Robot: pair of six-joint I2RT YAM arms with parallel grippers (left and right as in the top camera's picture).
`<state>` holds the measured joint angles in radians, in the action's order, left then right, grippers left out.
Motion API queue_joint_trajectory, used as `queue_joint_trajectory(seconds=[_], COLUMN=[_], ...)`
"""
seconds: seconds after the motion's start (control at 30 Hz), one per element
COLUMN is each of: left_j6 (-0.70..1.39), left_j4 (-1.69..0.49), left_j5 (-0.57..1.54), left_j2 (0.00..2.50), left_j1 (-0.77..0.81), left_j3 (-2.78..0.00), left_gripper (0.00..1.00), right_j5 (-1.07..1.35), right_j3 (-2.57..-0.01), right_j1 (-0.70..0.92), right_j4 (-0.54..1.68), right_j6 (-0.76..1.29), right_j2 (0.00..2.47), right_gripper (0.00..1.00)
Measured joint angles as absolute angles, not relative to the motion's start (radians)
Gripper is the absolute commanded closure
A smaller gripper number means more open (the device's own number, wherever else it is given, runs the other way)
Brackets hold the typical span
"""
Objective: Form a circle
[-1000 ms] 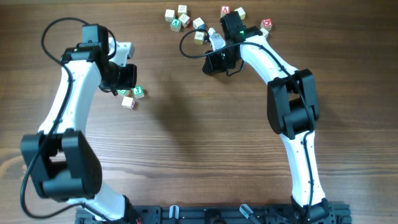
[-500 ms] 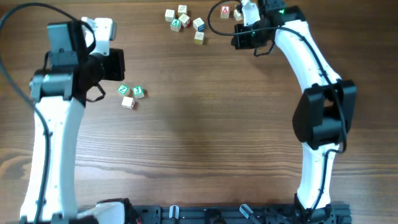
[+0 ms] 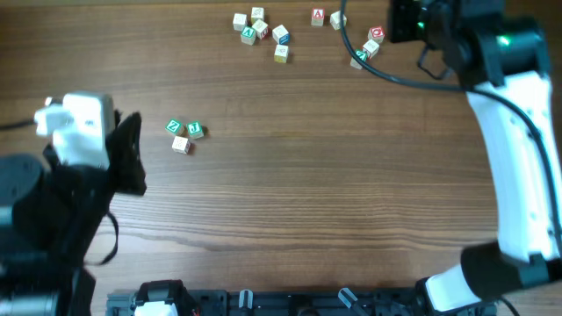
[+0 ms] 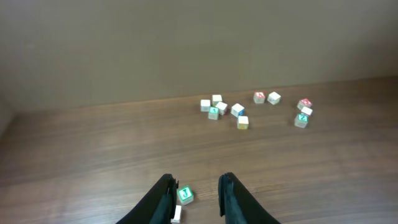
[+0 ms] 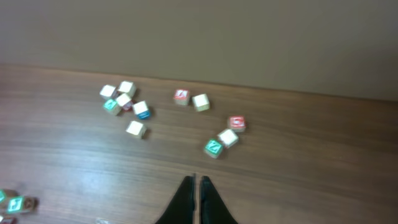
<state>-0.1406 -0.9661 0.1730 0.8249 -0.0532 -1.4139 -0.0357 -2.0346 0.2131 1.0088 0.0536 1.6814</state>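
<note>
The circle is a tight group of three small cubes left of centre on the table: a green-faced one [image 3: 174, 126], a green J cube [image 3: 194, 130] and a pale one with red [image 3: 181, 146]. My left gripper [image 4: 196, 185] hangs high above them, open, with nothing held. In the left wrist view the J cube [image 4: 185, 195] shows down between the fingers, and the pale cube [image 4: 176, 213] is half hidden by the left finger. My right gripper [image 5: 196, 184] is shut and empty, raised over bare wood. From there the circle [image 5: 13, 203] shows at the lower left edge.
Several loose lettered cubes lie along the far edge: one cluster [image 3: 259, 26] at top centre, and others [image 3: 369, 46] near the right arm [image 3: 509, 79]. The left arm [image 3: 61, 202] looms large at the lower left. A black rail [image 3: 290, 303] runs along the near edge.
Both arms have risen and pulled away from the table, the left toward the lower left, the right toward the upper right. The left jaws have opened. The three grouped cubes have not moved.
</note>
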Motion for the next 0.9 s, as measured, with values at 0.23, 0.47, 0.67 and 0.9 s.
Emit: queue_joint_trajectory(seconds=[0.23,0.47,0.67,0.9], left_j6=[-0.126,-0.113,-0.052,-0.023], left_j4=[-1.030,-1.048,-1.077,-1.302], left_j5=[0.068,0.057,-0.125,-0.201], left_j2=[0.807,0.802,0.685,0.651], left_j1=[-0.053,-0.053,-0.053,-0.053], left_j3=[-1.414,-1.414,-1.413,-1.413], left_gripper=[0.00,0.00,0.00,0.00], right_j5=[-0.210,-0.427,-0.544,-0.552], right_j3=[-2.038,-2.038,-2.038,-2.037], right_j1=[0.213,0.213,0.213,0.213], right_j4=[1.164,1.303,1.332,1.357], right_j6=[0.088,0.247,0.358,0.378], right_j2=[1.534,1.358,1.255,1.344], right_gripper=[0.00,0.00,0.00,0.00])
